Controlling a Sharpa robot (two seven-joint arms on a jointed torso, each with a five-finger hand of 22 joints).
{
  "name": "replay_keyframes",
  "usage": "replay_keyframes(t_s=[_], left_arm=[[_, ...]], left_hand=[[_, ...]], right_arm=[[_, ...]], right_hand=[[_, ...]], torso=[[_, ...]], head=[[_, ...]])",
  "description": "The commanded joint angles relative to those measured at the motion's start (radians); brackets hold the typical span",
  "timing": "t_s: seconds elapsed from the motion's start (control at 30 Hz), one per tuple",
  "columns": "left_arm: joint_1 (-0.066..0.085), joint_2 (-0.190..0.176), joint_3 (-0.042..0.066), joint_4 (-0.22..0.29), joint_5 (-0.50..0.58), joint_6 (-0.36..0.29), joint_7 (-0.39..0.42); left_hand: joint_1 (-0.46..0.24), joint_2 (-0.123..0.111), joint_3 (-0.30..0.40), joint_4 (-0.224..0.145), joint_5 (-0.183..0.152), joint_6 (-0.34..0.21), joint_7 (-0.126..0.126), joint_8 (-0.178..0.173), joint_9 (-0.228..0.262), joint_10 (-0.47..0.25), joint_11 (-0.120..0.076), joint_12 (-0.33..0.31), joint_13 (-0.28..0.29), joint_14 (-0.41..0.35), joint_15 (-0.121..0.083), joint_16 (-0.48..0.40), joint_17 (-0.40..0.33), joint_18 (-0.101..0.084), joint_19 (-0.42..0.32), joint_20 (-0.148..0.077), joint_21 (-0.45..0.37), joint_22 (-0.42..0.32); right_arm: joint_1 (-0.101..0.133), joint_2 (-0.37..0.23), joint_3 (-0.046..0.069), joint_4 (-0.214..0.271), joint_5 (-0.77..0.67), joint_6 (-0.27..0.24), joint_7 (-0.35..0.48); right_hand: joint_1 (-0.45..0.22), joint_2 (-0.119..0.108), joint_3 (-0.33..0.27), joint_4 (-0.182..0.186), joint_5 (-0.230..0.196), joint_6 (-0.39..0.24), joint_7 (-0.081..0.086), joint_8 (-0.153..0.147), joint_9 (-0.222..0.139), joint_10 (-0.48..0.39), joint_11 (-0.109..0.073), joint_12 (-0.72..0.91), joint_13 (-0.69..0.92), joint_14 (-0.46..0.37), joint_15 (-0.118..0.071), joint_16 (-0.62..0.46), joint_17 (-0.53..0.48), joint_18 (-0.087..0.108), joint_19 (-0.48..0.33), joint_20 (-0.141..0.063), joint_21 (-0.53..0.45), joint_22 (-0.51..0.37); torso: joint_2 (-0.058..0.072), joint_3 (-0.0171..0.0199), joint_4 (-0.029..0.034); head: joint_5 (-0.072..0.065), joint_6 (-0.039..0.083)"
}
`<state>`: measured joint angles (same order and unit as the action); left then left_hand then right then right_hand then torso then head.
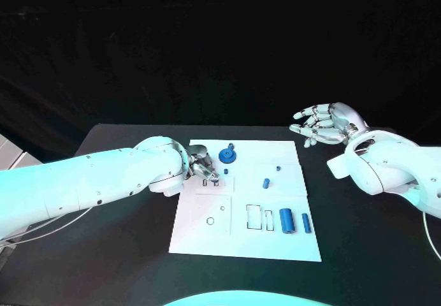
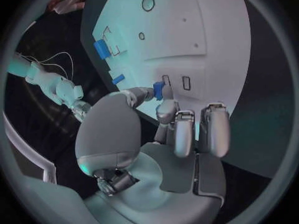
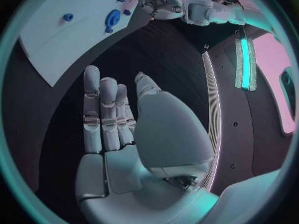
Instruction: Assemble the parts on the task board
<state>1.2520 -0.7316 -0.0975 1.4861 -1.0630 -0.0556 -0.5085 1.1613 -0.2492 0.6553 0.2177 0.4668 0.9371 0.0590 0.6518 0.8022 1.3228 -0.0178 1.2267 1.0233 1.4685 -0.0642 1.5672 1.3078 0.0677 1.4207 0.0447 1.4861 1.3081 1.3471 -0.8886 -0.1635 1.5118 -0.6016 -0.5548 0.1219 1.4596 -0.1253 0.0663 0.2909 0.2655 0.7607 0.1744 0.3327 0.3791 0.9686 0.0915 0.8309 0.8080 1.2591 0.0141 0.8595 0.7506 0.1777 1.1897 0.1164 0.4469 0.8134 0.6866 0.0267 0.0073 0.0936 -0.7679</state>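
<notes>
The white task board [image 1: 276, 245] lies mid-table. My left hand [image 1: 204, 167] hovers low over the board's left part and pinches a small blue part [image 2: 158, 89] between thumb and a finger, close to two small rectangular slots [image 2: 186, 82]. On the board lie a blue gear-like disc [image 1: 227, 155], three small blue pegs [image 1: 266, 183], a thick blue cylinder [image 1: 287, 220] and a thin one [image 1: 306, 222]. My right hand [image 1: 326, 124] hangs in the air beyond the board's far right corner, its fingers apart and holding nothing. The right wrist view shows the disc [image 3: 112, 19] and my left hand [image 3: 163, 0].
The black table [image 1: 368, 255] surrounds the board on all sides. Outlined recesses and round holes [image 2: 148, 3] mark the board's near half. My left forearm [image 1: 83, 185] crosses the table's left side.
</notes>
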Motion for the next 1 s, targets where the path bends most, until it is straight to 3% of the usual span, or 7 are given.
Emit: replay_keyframes(t_s=[0.03, 0.43, 1.0], left_arm=[[-0.001, 0.006, 0.000, -0.005, -0.029, 0.001, -0.003], [-0.001, 0.017, 0.001, -0.019, -0.023, 0.057, -0.012], [-0.001, 0.033, 0.000, -0.031, -0.017, 0.084, -0.007]], left_hand=[[0.006, 0.001, 0.226, -0.232, 0.004, 0.006, 0.000, 0.004, 0.001, 0.005, 0.000, 0.005, -0.001, 0.102, -0.007, 0.004, 0.263, -0.019, 0.008, -0.002, 0.005, 0.054], [0.005, 0.000, 0.227, -0.232, 0.004, 0.006, 0.000, 0.004, 0.001, 0.004, 0.000, 0.003, -0.004, 0.102, -0.007, 0.004, 0.263, -0.020, 0.009, -0.002, 0.006, 0.055], [0.005, 0.000, 0.227, -0.232, 0.004, 0.006, 0.000, 0.003, 0.000, 0.004, 0.000, 0.002, -0.004, 0.102, -0.007, 0.004, 0.263, -0.019, 0.009, -0.003, 0.006, 0.055]], right_arm=[[-0.001, 0.001, 0.000, 0.000, -0.003, 0.009, 0.009], [-0.003, 0.004, 0.000, -0.004, -0.003, 0.011, 0.009], [-0.007, 0.007, 0.000, -0.006, -0.002, 0.018, 0.008]], right_hand=[[-0.001, 0.006, 0.004, 0.000, 0.005, -0.006, -0.001, 0.003, -0.001, -0.002, -0.003, 0.001, -0.001, 0.007, -0.002, -0.003, -0.001, 0.005, 0.006, -0.002, -0.003, -0.001], [-0.002, 0.006, 0.004, 0.000, 0.005, -0.006, -0.001, 0.004, -0.001, -0.002, -0.003, 0.001, -0.002, 0.007, -0.003, -0.005, -0.003, 0.005, 0.007, -0.002, -0.003, -0.001], [-0.003, 0.005, 0.005, -0.001, 0.007, -0.006, -0.001, 0.005, -0.001, -0.002, -0.003, 0.001, -0.003, 0.008, -0.003, -0.006, -0.002, 0.005, 0.008, -0.002, -0.004, -0.003]], torso=[[0.001, 0.0002, 0.0004], [0.001, 0.0007, 0.0011], [0.001, 0.0002, 0.0015]], head=[[0.000, 0.000], [0.001, -0.006], [-0.002, -0.008]])
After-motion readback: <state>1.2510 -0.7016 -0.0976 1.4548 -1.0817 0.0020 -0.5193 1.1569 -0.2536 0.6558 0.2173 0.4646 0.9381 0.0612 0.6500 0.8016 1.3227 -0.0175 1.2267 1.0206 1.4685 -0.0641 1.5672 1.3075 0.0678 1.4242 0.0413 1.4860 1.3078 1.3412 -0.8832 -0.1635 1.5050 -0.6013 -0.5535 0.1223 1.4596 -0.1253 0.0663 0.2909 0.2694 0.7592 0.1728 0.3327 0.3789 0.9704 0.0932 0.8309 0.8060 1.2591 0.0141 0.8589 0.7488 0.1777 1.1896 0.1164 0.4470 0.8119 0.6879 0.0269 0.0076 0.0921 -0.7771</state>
